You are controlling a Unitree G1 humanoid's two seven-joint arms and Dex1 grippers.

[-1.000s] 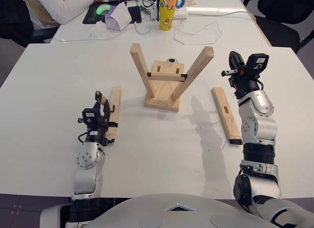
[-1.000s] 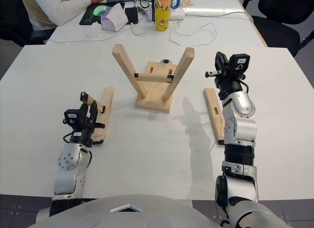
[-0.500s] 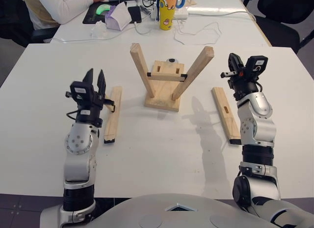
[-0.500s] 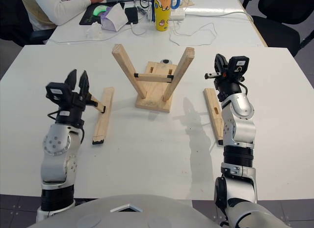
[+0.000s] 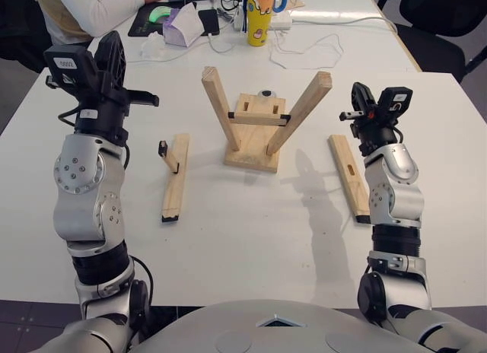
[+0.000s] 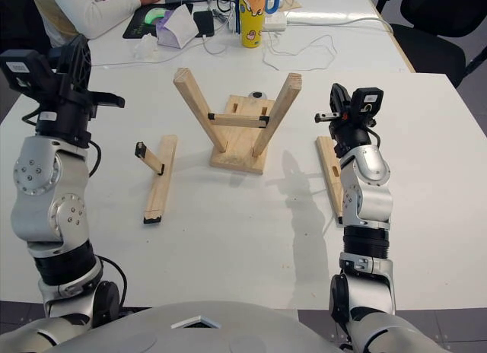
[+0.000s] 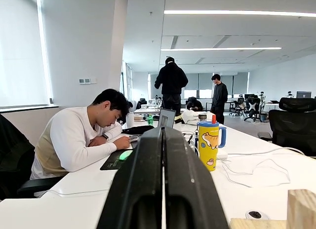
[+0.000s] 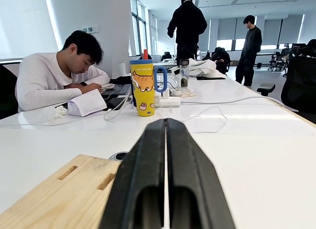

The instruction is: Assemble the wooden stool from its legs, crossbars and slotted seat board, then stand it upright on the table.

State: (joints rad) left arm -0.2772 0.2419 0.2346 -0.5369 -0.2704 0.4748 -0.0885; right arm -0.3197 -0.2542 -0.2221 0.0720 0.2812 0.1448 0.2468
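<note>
Table [image 5: 251, 246] carries stool [image 5: 251, 157] between left claw [image 5: 112, 42] and right claw [image 5: 358, 92].

Open office, white tabletop [image 5: 251, 246] w/ more desks [image 5: 365, 33] behind, black chairs [image 5: 445, 22], big windows [image 7: 19, 46], white wall [image 7: 84, 51], ceiling strip lights [image 7: 237, 13].

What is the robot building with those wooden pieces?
It is putting together a wooden stool. The seat board lies flat in the middle of the table with two legs sticking up from it, joined by a crossbar. A third leg lies flat on the robot's left with a short crossbar stuck in it, and a fourth leg lies on its right. The left gripper and right gripper are above the table, shut, holding nothing.
</note>
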